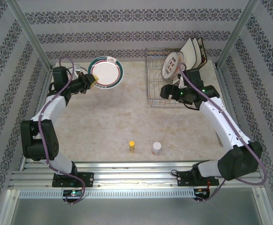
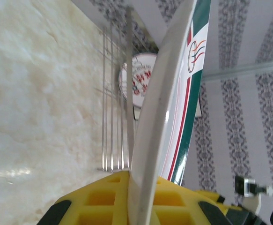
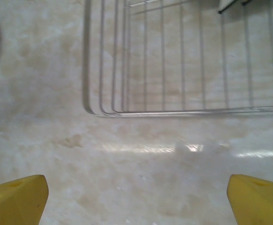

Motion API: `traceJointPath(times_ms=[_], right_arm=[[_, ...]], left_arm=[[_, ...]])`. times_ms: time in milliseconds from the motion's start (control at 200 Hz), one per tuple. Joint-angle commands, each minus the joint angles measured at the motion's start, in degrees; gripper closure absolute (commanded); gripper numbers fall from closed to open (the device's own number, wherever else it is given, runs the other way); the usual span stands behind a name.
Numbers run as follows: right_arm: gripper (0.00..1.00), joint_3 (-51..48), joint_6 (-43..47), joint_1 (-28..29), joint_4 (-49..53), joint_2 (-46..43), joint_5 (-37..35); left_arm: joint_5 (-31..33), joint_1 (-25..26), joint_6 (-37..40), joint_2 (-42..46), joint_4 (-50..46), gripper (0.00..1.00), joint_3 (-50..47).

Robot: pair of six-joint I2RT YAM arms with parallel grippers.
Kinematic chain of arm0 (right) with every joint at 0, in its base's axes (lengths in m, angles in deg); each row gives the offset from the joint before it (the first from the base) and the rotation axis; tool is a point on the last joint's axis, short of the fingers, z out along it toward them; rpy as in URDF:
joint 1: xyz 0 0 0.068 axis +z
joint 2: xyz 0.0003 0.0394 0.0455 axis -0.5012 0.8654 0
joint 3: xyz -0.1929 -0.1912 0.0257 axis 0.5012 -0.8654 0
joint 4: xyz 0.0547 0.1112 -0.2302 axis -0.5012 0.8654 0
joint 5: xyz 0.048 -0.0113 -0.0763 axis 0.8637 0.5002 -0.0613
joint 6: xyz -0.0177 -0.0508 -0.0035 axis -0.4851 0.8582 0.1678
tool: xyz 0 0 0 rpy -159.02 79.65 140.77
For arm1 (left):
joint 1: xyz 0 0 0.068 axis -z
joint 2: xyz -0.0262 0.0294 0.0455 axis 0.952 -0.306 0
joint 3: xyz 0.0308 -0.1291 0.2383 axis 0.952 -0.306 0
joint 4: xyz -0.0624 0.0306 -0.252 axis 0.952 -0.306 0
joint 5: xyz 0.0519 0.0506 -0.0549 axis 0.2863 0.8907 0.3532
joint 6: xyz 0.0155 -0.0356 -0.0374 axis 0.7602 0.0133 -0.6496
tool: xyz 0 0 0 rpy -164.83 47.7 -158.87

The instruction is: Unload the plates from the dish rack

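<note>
My left gripper (image 1: pixel 93 79) is shut on the near edge of a round white plate (image 1: pixel 106 71) with a dark green rim, held above the table's back left. In the left wrist view that plate (image 2: pixel 166 108) stands edge-on, pinched between the yellow fingers (image 2: pixel 99 201). The silver wire dish rack (image 1: pixel 160 89) stands at the back right. A round plate with a red pattern (image 1: pixel 172 64) leans upright in it, and square cream plates (image 1: pixel 193 53) lean behind. My right gripper (image 1: pixel 167 92) is open at the rack's near side, over bare table in front of the dish rack (image 3: pixel 183 61).
A small orange bottle (image 1: pixel 132 146) and a small white bottle (image 1: pixel 156 148) stand near the table's front middle. Patterned walls and metal posts close in the left, right and back sides. The marble tabletop (image 1: pixel 113 117) lies bare between the arms.
</note>
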Motion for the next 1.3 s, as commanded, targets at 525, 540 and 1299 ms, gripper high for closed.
traceJointPath(times_ms=[525, 540, 1299], right_arm=[[0.02, -1.4, 6.1, -1.9, 8.0, -2.0, -6.6], [0.02, -1.4, 6.1, -1.8, 8.0, -1.9, -6.6], [0.02, 2.2, 7.2, -1.5, 8.7, 2.7, -5.9]], left_arm=[[1.4, -11.4, 1.9, -5.6, 1.6, 1.00, 4.6], [1.3, -11.5, 2.0, -5.8, 1.4, 1.00, 4.8], [1.9, -15.2, 1.7, -18.3, 3.0, 1.00, 14.5]])
